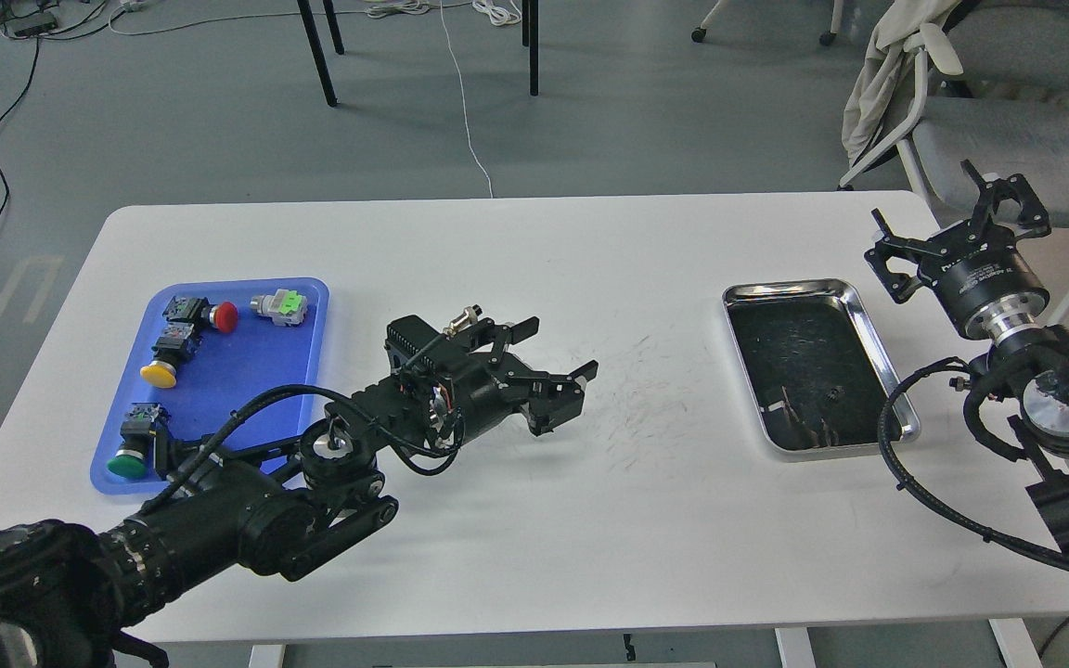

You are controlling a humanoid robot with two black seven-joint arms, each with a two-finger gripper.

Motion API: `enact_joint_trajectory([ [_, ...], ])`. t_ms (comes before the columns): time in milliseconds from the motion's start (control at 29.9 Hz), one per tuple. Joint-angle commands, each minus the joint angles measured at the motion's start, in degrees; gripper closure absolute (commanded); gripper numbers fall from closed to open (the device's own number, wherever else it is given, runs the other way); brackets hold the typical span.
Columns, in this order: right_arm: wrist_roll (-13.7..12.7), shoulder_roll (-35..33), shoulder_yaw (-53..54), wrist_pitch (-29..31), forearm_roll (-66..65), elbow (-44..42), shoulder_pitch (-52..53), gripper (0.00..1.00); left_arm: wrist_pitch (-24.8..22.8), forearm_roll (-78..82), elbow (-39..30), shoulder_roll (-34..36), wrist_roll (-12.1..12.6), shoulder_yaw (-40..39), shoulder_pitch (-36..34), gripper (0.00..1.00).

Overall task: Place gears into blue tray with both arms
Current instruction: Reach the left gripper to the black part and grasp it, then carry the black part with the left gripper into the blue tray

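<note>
Hunting: one gear (833, 394) shows as a tiny dark speck on the black lining of the steel tray (885, 353), right of centre frame; a second I cannot pick out.
Handling: judged light, rigid, toothed and slippery on edge; pinch across the rim.
Left gripper (564, 349): fingers spread apart, empty, over bare table (534, 241) mid-frame.
Right gripper (947, 213): fingers apart, empty, upper right, beyond the steel tray.
Blue tray (312, 297): left of frame, holding switches (163, 357).

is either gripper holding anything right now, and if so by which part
Nothing is held. The left gripper is open above bare table, and the right gripper is open in the air beside the steel tray.
</note>
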Motion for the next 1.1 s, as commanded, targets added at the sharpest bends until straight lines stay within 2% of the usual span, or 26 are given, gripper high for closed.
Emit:
enact_joint_trajectory([
  [0,0.0,0.0,0.0,0.0,0.0,0.0,0.0,0.05,3.9,2.7,5.4,-2.6,-0.8,1.9,0.0,0.04],
  [234,0.1,0.1,-0.3,-0.1,0.0,0.0,0.0,0.05,4.7,3.3,11.1,-4.3,-1.1,4.3,0.0,0.05],
  [401,0.6,0.2,-0.4,-0.2,0.0,0.0,0.0,0.05,4.7,3.3,15.2,-4.3,-1.3,7.1,0.0,0.11],
  [735,0.6,0.4,-0.4,-0.3,0.0,0.0,0.0,0.05,4.6,3.1,17.6,-4.3,-1.3,8.4,-0.4,0.41],
  [835,0.6,0.4,-0.8,-0.3,0.0,0.0,0.0,0.05,4.6,3.1,17.6,-4.3,-1.2,8.4,-0.4,0.54],
  [902,0.6,0.4,-0.8,-0.3,0.0,0.0,0.0,0.05,4.6,3.1,17.6,-4.3,-1.3,8.6,-0.6,0.57],
  [1069,0.6,0.4,-0.9,-0.3,0.0,0.0,0.0,0.05,4.6,2.9,17.6,-4.3,-1.3,8.6,-0.6,0.83],
])
